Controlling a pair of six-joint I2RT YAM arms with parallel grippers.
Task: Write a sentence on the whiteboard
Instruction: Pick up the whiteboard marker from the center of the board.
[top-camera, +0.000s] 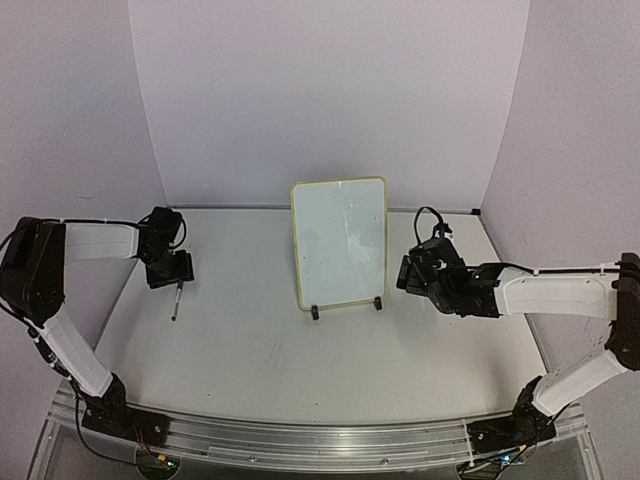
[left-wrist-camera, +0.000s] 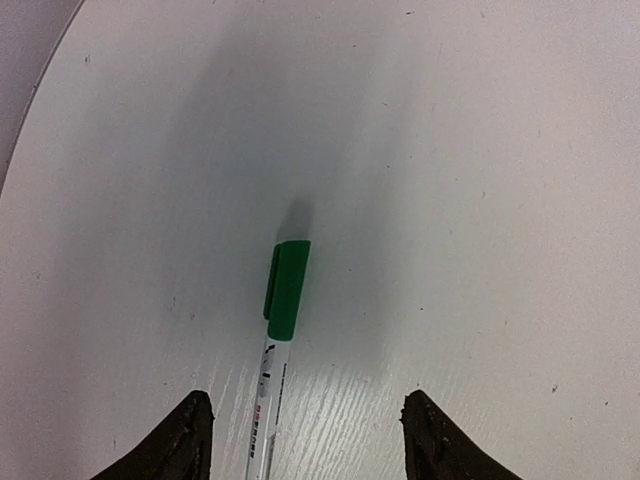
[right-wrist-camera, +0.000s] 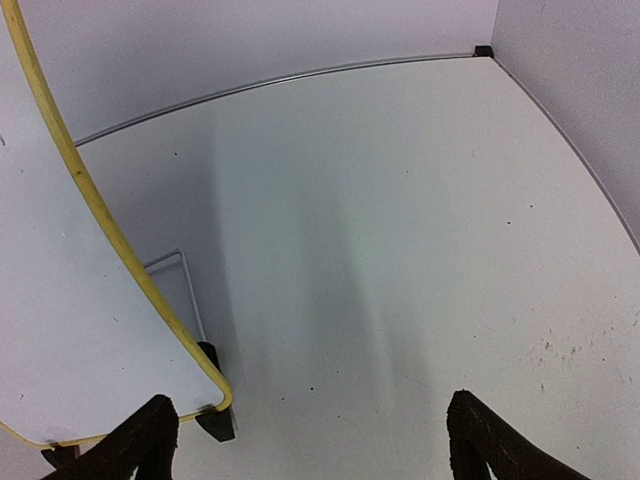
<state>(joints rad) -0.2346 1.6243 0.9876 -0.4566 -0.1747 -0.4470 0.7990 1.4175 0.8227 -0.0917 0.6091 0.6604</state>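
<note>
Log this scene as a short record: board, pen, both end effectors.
whiteboard: standing mid-table, face toward the arms, no writing visible
marker: green cap on, lying flat on the table, left of the whiteboard
left end effector: open, fingers either side of the marker's barrel, not touching it
right end effector: open, empty, beside the whiteboard's lower right corner

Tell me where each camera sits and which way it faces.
Top: above, behind, looking down on table, board, pen; left arm, right arm show.
Left wrist: over the pen, looking down; fingertips show.
Right wrist: beside the board's edge, facing the back wall; fingertips show.
Shared: top and left see the pen; top and right, the board.
</note>
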